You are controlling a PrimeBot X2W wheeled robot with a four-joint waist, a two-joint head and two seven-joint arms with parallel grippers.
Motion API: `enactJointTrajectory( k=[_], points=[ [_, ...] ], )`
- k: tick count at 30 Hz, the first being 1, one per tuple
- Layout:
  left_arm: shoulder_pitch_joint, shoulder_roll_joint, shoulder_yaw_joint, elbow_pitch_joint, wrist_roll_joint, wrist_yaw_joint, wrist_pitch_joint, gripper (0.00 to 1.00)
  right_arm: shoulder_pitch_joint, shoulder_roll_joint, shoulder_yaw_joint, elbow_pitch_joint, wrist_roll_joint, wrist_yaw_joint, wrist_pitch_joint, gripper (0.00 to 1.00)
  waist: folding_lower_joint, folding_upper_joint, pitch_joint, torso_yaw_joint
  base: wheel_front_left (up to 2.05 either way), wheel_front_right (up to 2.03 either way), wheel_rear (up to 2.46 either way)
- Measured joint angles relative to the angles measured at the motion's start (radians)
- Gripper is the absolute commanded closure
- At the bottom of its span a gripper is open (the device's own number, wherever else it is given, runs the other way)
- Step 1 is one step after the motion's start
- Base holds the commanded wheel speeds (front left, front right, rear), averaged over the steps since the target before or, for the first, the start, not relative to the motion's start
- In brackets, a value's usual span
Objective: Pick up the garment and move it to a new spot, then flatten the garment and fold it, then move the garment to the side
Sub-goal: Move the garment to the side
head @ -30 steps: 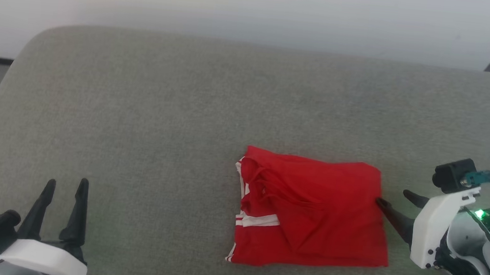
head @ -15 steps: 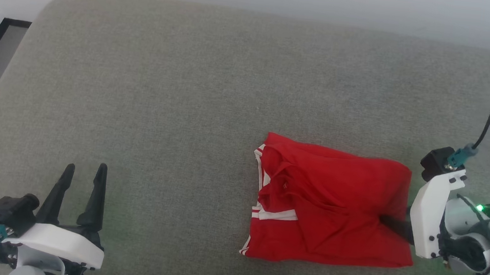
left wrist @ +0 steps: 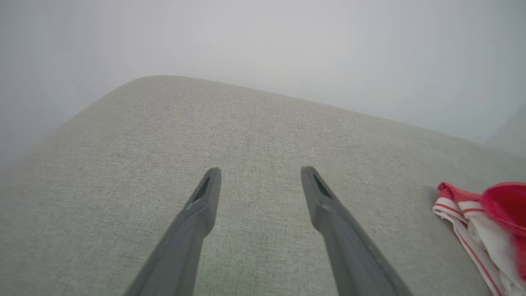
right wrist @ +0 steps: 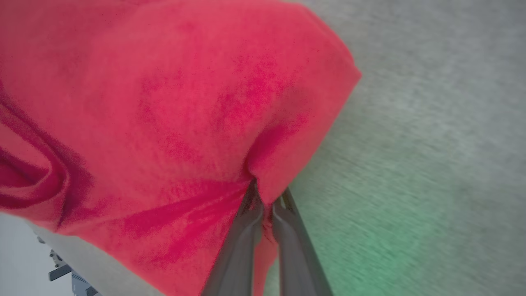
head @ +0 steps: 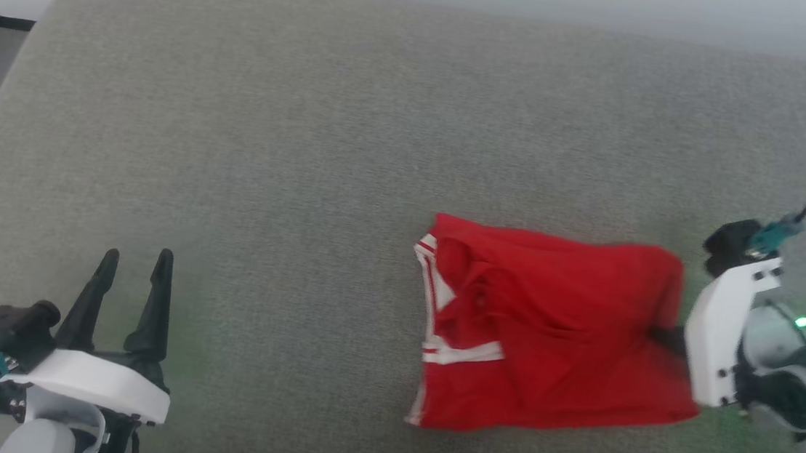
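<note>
Since a second ago the right gripper (right wrist: 265,198) has gone from standing spread beside the cloth to biting into its right-hand edge. The head camera has also swung, so the small shift of the whole scene is not a move of the things. The grey fabric cushion (head: 294,137) takes up most of the head view. On it, right of centre and nearer the robot, lies the red jersey (head: 555,320) as a compact folded packet, with no lettering or number showing. Its long axis runs left to right across the head view. The plain folded edge points to the robot's right, into the gripper, and the layered edge with the openings points to the robot's left. In the right wrist view the two dark fingers are pressed together on a pinch of red cloth, which puckers and rises a little from the cushion around them. The left gripper (head: 138,256) hovers at the lower left, well apart from the jersey, with its jaws spread and nothing between them. The white-striped trim (head: 461,352) shows along the left edge and in a short band across the front. By the look of the packet, the picking up, flattening and folding are done. The move to the side seems just begun, and the carrying and letting go are still to do.
</note>
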Motion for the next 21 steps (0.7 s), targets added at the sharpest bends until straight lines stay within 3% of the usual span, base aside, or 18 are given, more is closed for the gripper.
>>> enactJointTrajectory(
  k=[12,21],
  points=[
    [-0.075,-0.007,-0.048,-0.012,0.025,0.000,0.000,0.00,-0.061,-0.113,-0.135,0.013,-0.027,-0.001,-0.012,1.00,0.0000,0.0000,0.024,-0.095,0.00,0.00,0.00],
    [-0.187,0.018,-0.118,-0.003,0.034,0.000,0.000,0.00,-0.182,-0.183,-0.159,0.097,-0.035,-0.001,-0.107,1.00,0.0000,0.0000,0.061,-0.207,0.00,0.00,0.00]
  ],
)
